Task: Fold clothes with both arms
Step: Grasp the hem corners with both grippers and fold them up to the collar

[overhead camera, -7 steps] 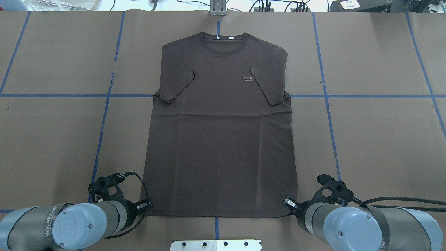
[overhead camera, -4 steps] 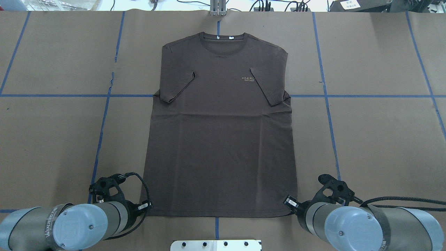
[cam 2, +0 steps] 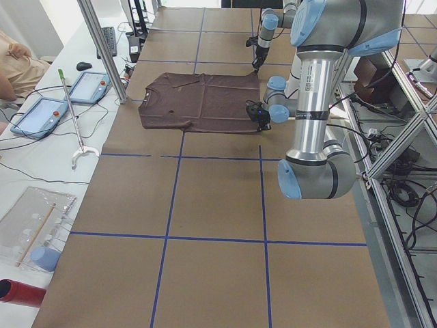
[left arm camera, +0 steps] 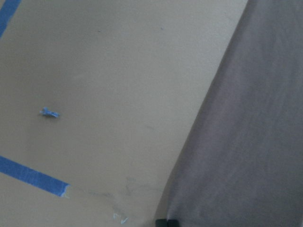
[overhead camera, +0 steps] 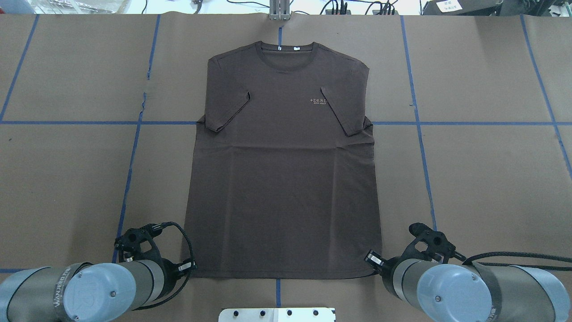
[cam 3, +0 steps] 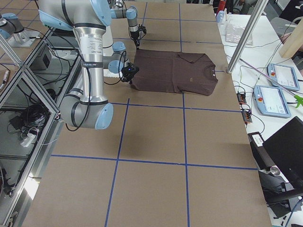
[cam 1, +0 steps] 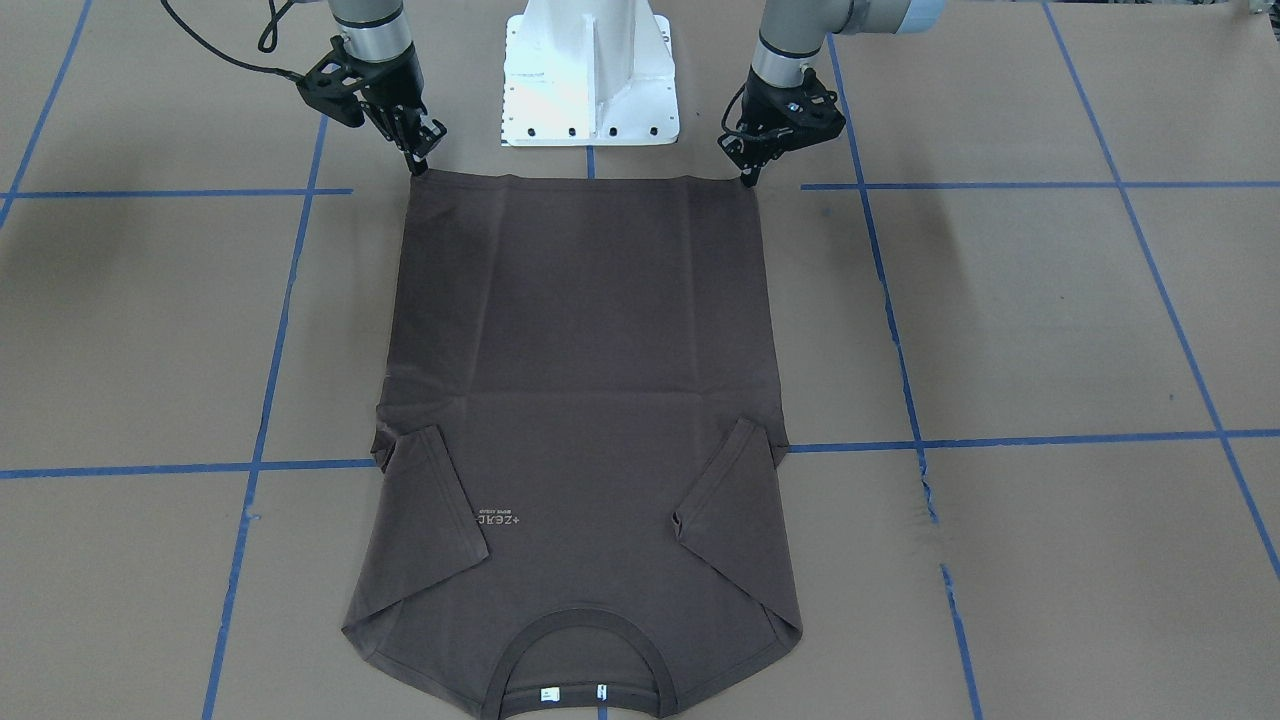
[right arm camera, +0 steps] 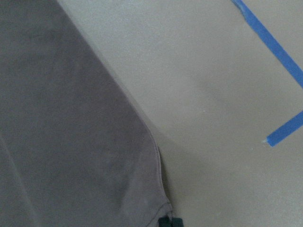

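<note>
The dark brown T-shirt [overhead camera: 281, 179] lies flat and front up at the middle of the table [overhead camera: 67, 179], with its collar [overhead camera: 288, 69] away from the robot. The left gripper [cam 1: 748, 178] and right gripper [cam 1: 418, 165] each seem pinched shut on a corner of the hem [overhead camera: 277, 276], though the tips are too small to be sure. To fold well, I judge both corners should rise level and travel together toward the collar, hem kept taut; there is one shirt, two in-folded sleeves [overhead camera: 228, 112] and two grippers.
</note>
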Tool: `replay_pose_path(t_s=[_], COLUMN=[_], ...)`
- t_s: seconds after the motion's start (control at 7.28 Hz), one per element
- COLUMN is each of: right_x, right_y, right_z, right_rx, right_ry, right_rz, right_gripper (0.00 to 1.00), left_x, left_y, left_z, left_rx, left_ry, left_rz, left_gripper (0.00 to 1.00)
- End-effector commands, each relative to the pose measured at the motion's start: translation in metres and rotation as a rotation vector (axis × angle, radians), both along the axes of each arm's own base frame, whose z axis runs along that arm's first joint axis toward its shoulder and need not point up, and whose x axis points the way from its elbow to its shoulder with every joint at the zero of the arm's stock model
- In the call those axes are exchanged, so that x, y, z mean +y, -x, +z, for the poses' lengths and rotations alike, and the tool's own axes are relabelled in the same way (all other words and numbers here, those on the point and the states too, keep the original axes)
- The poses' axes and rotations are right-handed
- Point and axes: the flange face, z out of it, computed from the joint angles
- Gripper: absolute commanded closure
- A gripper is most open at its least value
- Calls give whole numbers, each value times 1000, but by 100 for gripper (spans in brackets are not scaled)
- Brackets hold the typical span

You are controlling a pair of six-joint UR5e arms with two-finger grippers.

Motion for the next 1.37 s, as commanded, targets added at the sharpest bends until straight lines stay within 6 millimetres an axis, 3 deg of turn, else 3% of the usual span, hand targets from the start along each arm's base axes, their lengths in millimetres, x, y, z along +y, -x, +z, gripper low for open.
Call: replay_pose_path(t_s=[0.0, 0.27, 0.41, 0.55, 0.69, 0.82, 0.96, 1.1, 1.24], right_x=[5, 46, 42, 8, -15, -40, -76, -122, -179], right_y=[-15, -55, -70, -86, -94, -101, -99, -73, -61], right_z=[-14, -41, -57, -61, -58, -61, -70, -77, -87], right_rx=[-21, 2, -28, -40, -29, -26, -28, -10, 0], right_ry=[11, 49, 49, 42, 24, -32, -86, -125, -122], right_rz=[-17, -128, -120, -34, 6, 20, 53, 79, 110], right_gripper=[100, 100, 100, 100, 100, 100, 100, 100, 100], left_x=[4, 47, 50, 50, 19, -23, -74, -139, -202], left_y=[30, 64, 77, 86, 91, 98, 90, 75, 69], left_z=[-24, -48, -65, -74, -70, -93, -97, -96, -78], left_rx=[57, 119, 117, 133, 123, 162, 139, 80, -8], left_ry=[-1, 49, 57, 86, 62, -24, -115, -194, -248], left_rz=[5, 56, 69, 107, 56, 6, -39, -86, -120], left_gripper=[100, 100, 100, 100, 100, 100, 100, 100, 100])
